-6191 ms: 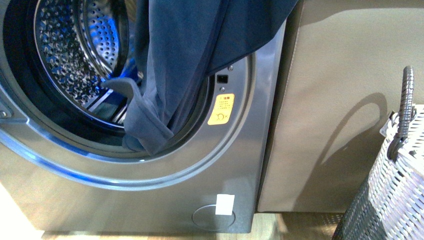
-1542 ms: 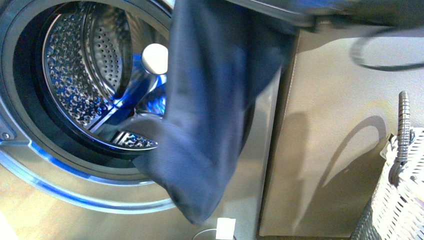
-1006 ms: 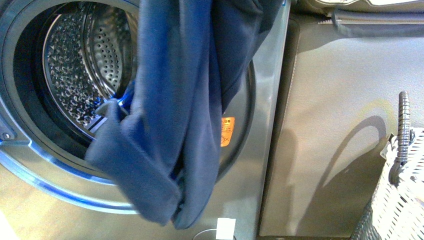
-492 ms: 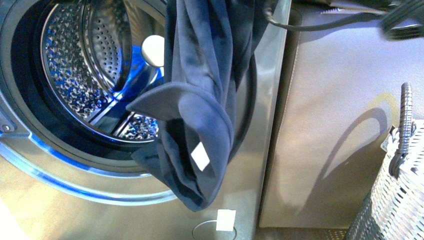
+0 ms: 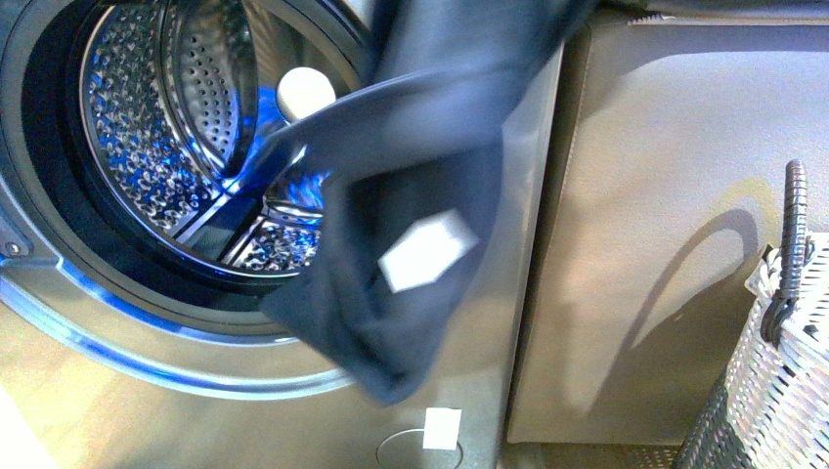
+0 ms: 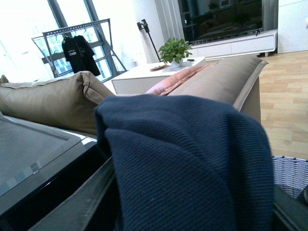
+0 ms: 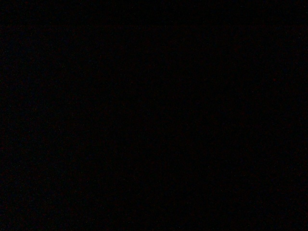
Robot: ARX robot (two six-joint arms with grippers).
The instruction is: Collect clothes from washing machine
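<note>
Left gripper [image 6: 190, 211] of a two-armed household robot appears clamped on the clothes [image 5: 420, 195], a limp navy garment bunched between the dark finger parts at the edge of the wrist camera's picture. The jaws themselves are buried in fabric, so the grasp is judged from the way the cloth hangs from above with nothing under it. The right gripper shows in no view, and its wrist camera is dark. Held high, the garment dangles outside the porthole, its lower end in front of the door ring and grey front of the washing machine [image 5: 508, 293] rather than inside it, with a white tag [image 5: 427, 251] turned outward. The cloth is smeared there, which suggests it is swinging. Behind it, no other laundry shows in the visible part of the perforated steel drum [image 5: 156, 127], so the high hold seems meant to free the garment's whole length before it is carried off. To the right, beyond a tan panel [image 5: 665, 244], stands the woven basket [image 5: 782, 391], the likely drop point. Farther off, the wrist camera takes in a tan sofa [image 6: 43, 103], a potted plant [image 6: 174, 49] on a low white table and, by the windows, a clothes rack [image 6: 77, 36].
</note>
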